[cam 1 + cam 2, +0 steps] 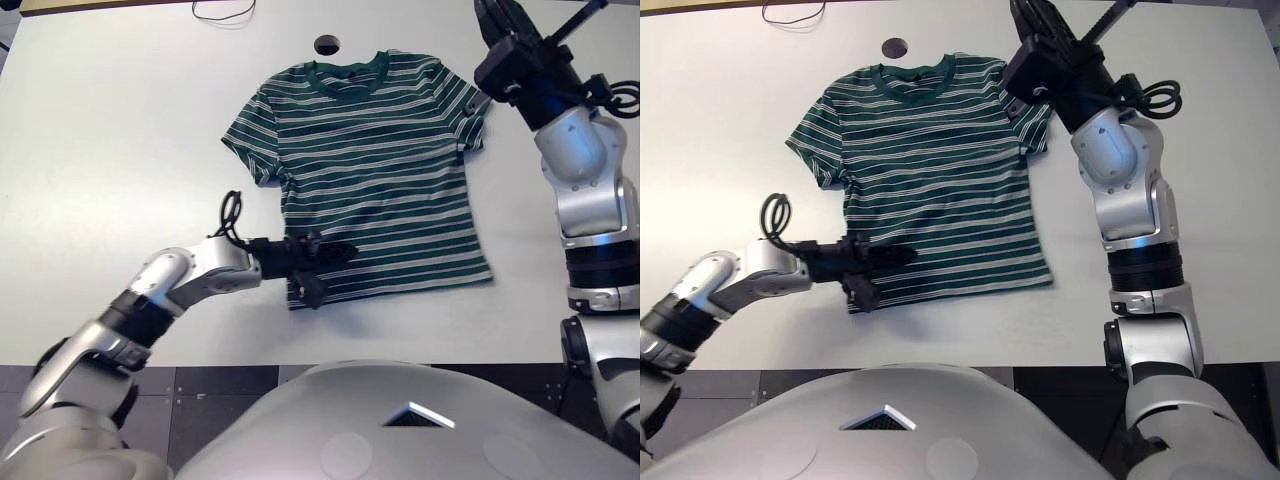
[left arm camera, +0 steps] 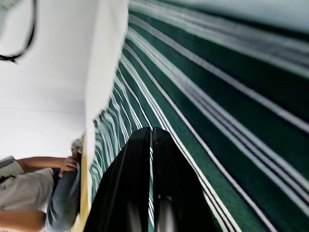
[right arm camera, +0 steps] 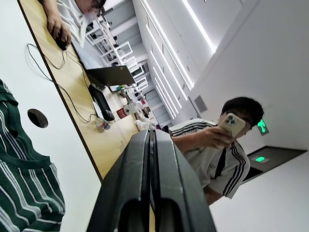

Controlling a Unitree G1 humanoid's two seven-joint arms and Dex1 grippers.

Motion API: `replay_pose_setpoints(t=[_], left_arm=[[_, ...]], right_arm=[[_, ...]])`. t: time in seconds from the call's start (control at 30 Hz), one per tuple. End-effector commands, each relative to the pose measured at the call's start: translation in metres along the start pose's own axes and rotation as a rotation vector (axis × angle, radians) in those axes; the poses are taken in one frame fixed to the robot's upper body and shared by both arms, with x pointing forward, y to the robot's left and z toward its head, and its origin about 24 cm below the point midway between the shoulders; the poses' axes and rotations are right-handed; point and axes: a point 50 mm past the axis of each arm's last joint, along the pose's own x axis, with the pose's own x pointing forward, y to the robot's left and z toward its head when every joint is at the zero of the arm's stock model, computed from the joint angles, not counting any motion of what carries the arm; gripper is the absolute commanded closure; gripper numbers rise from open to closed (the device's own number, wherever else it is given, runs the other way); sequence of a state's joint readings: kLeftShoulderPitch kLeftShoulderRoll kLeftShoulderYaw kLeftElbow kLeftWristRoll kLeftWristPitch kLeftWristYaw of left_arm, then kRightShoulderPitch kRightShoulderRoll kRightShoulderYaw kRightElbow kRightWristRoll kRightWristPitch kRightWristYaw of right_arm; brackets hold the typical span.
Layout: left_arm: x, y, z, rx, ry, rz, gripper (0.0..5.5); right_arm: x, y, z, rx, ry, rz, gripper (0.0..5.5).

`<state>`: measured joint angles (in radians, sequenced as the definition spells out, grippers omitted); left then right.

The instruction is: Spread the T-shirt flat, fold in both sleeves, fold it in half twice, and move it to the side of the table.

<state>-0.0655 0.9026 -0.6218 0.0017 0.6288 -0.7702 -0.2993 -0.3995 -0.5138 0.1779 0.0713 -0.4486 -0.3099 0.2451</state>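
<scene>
The T-shirt (image 1: 370,170) lay spread flat on the white table (image 1: 120,150), collar toward the far side. The left gripper (image 1: 345,252) sat at its near-left hem corner, jaws clenched together. The right gripper (image 1: 497,14), also clenched, hung by the right sleeve. A dark round hole (image 1: 327,44) lay just beyond the collar, and a black cable (image 1: 222,12) farther left.

We are in what looks like an open-plan office or lab: a long wooden desk (image 3: 108,142) carries an open laptop (image 3: 112,75), under ceiling strip lights (image 3: 200,26) and a green exit sign (image 3: 261,126).
</scene>
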Motion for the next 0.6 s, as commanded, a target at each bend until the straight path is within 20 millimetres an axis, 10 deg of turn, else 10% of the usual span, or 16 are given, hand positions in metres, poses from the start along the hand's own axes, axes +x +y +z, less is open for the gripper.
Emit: replay_pose_setpoints(t=[0.03, 0.27, 0.47, 0.6], left_arm=[[-0.026, -0.065, 0.031, -0.198, -0.004, -0.286, 5.38], [-0.042, -0.060, 0.045, -0.262, -0.009, -0.248, 5.38], [-0.050, -0.007, -0.004, -0.075, 0.273, 0.093, 5.38], [-0.053, 0.005, 0.017, -0.103, 0.222, 0.201, 5.40]], right_arm=[[-0.003, 0.004, -0.003, -0.043, 0.012, 0.070, 5.40], [0.002, 0.010, -0.023, -0.043, 0.084, 0.086, 5.40], [-0.005, 0.016, -0.028, -0.047, 0.088, 0.111, 5.40], [-0.014, 0.013, -0.036, -0.032, 0.109, 0.114, 4.72]])
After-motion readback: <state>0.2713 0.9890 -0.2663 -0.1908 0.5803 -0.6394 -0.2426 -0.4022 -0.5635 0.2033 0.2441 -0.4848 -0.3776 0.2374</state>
